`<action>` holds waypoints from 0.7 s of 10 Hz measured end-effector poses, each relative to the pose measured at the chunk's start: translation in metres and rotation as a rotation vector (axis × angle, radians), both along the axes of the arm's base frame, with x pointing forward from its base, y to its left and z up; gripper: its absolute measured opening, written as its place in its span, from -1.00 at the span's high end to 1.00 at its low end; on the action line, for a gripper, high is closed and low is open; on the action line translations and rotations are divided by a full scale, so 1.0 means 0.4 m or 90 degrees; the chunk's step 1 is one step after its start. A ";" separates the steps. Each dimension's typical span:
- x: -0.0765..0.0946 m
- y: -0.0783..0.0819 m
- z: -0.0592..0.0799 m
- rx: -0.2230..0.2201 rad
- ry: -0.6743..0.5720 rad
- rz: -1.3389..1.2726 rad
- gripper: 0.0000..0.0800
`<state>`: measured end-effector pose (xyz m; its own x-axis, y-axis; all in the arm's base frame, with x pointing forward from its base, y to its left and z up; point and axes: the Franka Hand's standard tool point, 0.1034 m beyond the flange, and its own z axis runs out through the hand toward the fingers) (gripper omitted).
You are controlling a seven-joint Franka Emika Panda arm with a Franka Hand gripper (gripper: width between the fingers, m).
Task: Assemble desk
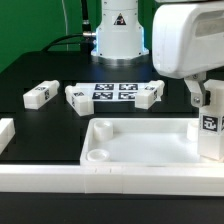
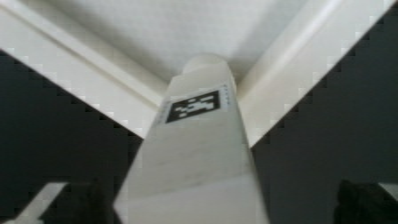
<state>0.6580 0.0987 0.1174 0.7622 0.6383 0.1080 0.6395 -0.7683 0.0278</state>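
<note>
1. With the white square plastic post leg (image 2: 192,150) upright, the jaws are open around its upper end.
2. The white rectangular plastic tray-like top (image 1: 140,140) lies on the black worktop (image 1: 30,70) below the jaws, with one corner under the standing leg.
3. The marker board (image 1: 112,90) and a loose white leg (image 1: 40,95) lie well away from the jaws.

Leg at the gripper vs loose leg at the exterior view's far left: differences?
Pose: the leg at the gripper stands upright; the loose leg lies flat.
Place: the first is between the fingers of the gripper, over a corner of the desk top; the second rests on the black table, apart from the desk top.
Shared: both are white square posts with a tag.
</note>
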 end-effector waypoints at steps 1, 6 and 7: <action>0.000 0.000 0.000 0.000 0.000 0.000 -0.53; 0.000 0.000 0.000 0.002 0.001 -0.015 0.28; 0.000 0.000 0.000 0.003 0.001 -0.020 0.28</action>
<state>0.6580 0.0987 0.1173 0.7821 0.6135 0.1092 0.6149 -0.7882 0.0237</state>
